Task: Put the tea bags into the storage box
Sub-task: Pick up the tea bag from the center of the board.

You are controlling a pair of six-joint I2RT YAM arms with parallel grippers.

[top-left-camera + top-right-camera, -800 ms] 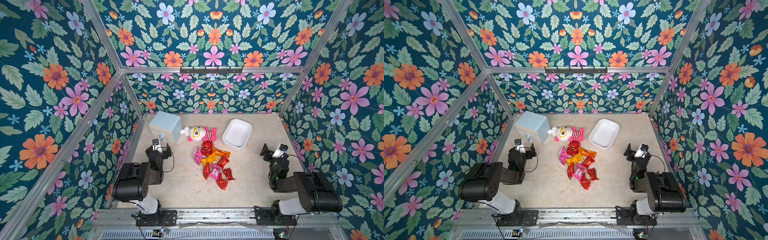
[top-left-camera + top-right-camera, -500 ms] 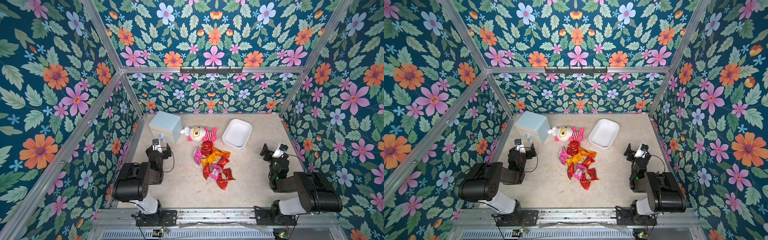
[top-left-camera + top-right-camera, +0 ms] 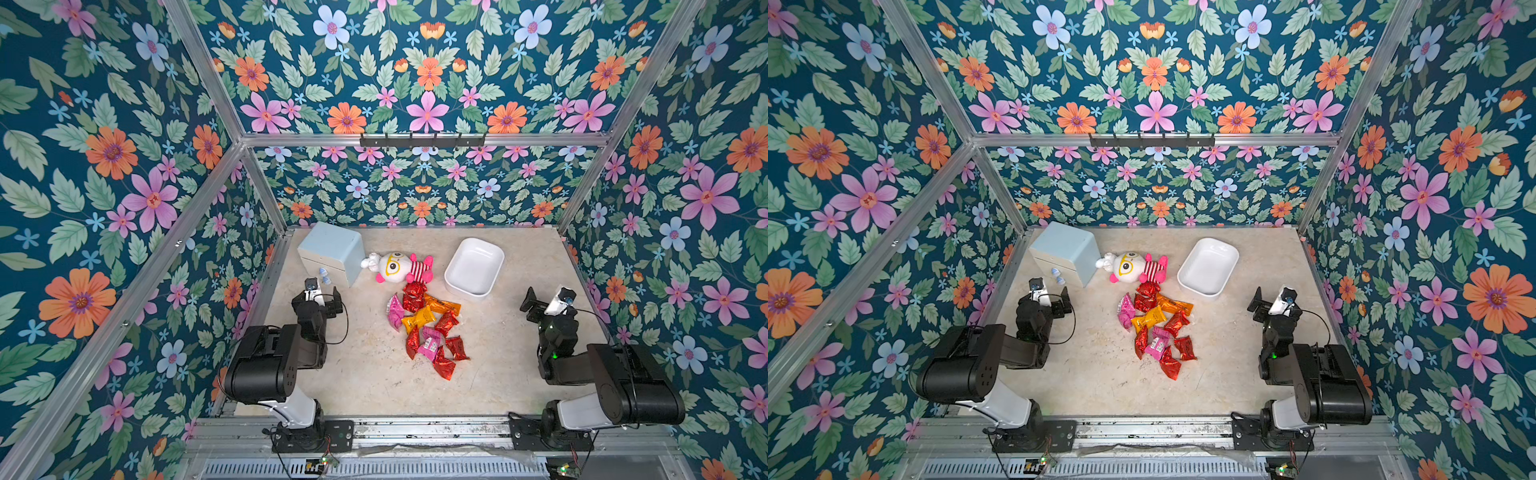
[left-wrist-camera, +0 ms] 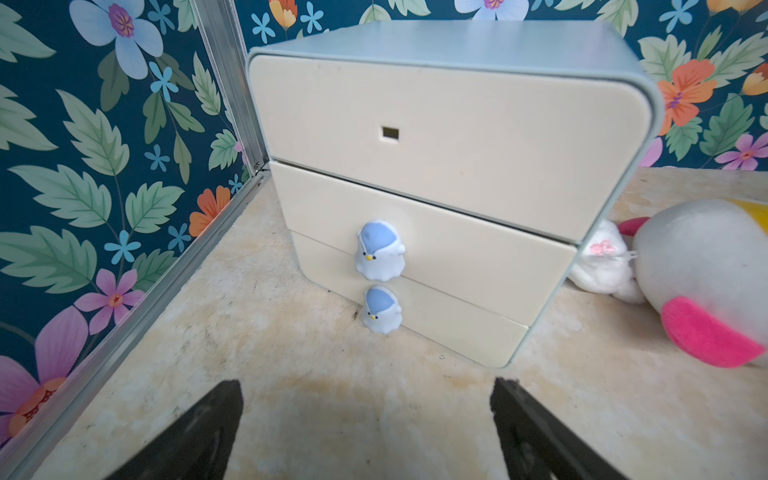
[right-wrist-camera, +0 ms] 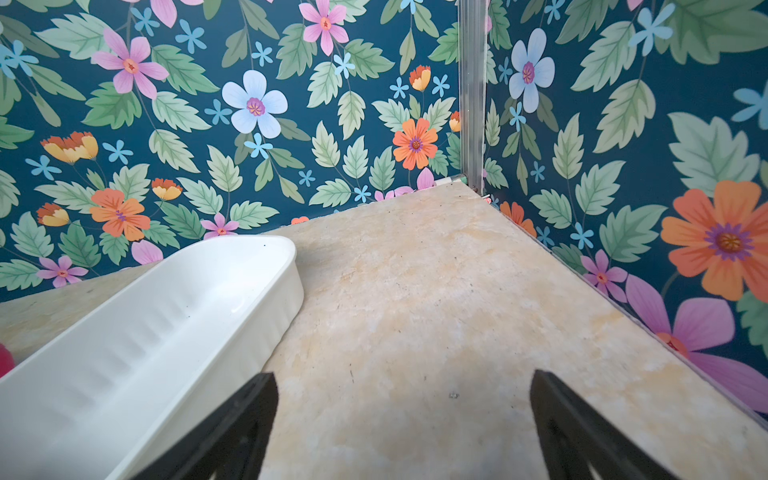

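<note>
Both top views, left to right: the left gripper [image 4: 366, 397] is parked facing the pale blue drawer cabinet [image 3: 332, 249], jaws spread wide, nothing held. A plush doll [image 3: 397, 268] is laid just beside the cabinet. The tea bags [image 3: 428, 328] are piled loose on the table [image 3: 511, 340], all outside the storage box [image 3: 473, 266], which is set near them. The right gripper [image 5: 405, 386] is spread wide too, nothing gripped, beside the box.

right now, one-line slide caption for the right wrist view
Open right gripper poised beside the empty white storage box.
</note>
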